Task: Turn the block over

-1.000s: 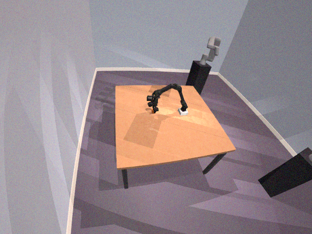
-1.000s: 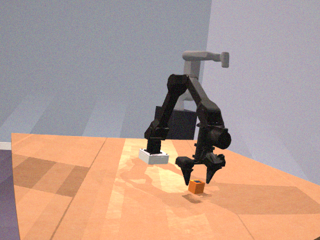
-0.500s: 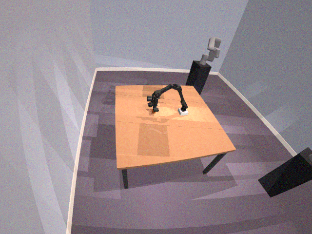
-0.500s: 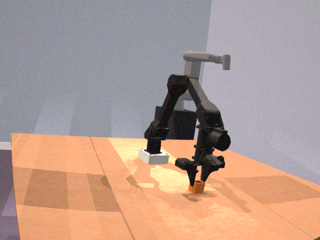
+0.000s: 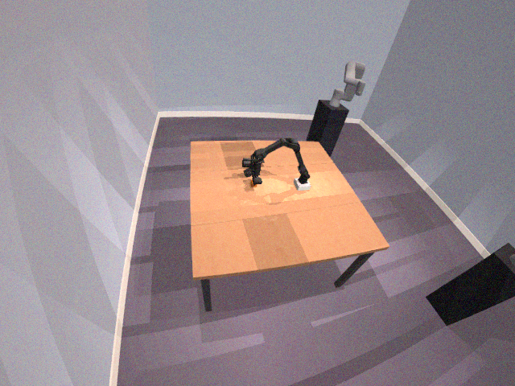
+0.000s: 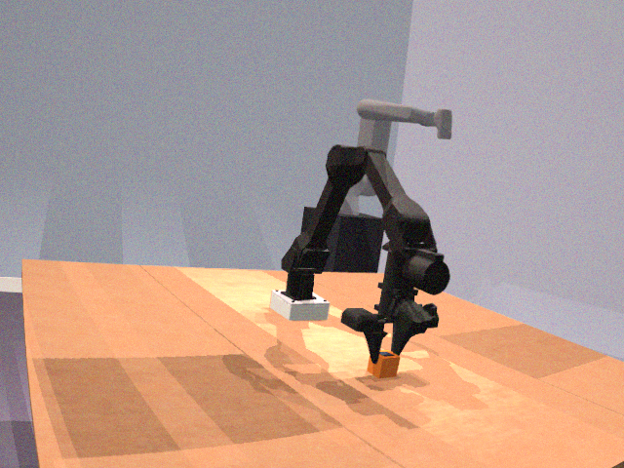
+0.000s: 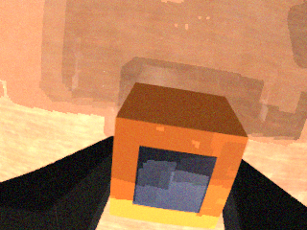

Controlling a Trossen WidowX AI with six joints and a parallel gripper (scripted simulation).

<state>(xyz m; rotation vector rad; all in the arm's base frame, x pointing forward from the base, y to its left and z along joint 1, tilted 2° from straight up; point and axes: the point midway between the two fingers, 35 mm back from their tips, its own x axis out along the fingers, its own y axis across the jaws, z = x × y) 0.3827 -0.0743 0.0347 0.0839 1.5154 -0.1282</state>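
Note:
The orange block [image 5: 253,183] [image 6: 383,367] [image 7: 175,109] sits upright on the wooden table [image 5: 224,244] [image 6: 115,322]. Its marked side, a dark blue square [image 6: 387,354] [image 7: 174,179], faces up. My gripper [image 6: 385,357] [image 7: 177,155] points down and is shut on the block, with one black finger against each of two opposite sides. In the exterior view the fingertips reach the block's upper part. In the top view the block is small and partly hidden by the gripper. The block's underside is hidden.
The arm's white base [image 5: 302,184] [image 6: 299,306] stands on the table, away from the block. A grey arm [image 5: 352,80] [image 6: 398,110] on a black pedestal [image 5: 326,125] [image 6: 355,244] stands beyond the table's far edge. Shadows of the arm lie around the block.

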